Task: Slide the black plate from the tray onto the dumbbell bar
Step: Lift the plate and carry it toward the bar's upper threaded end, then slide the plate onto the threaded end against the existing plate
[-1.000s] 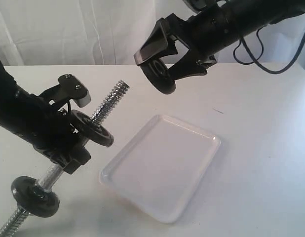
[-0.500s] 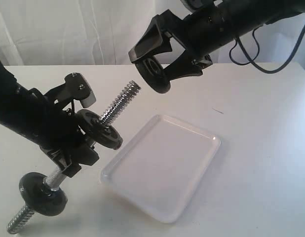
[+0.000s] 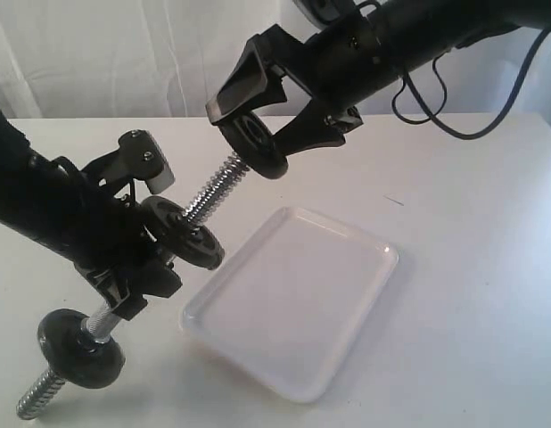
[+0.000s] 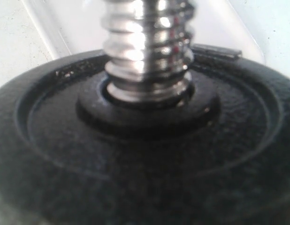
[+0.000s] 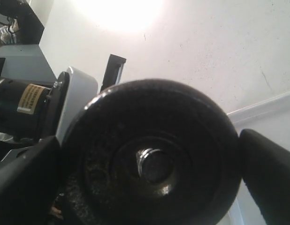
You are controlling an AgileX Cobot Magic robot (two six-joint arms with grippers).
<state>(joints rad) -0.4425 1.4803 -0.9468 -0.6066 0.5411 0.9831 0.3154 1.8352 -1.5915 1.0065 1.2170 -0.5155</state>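
Left end effector (image 3: 143, 230) is clamped on the tilted bar (image 3: 207, 193), holding it above the worktop (image 3: 472, 267). Right end effector (image 3: 274, 120) grips the plate (image 3: 254, 144) by its rim, with the hole centred on the bar's upper threaded tip, clear of the tray (image 3: 298, 303).

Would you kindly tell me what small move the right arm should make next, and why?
Probably push the right gripper along the dumbbell bar: the black plate it holds is at the threaded tip, which shows inside its hole.
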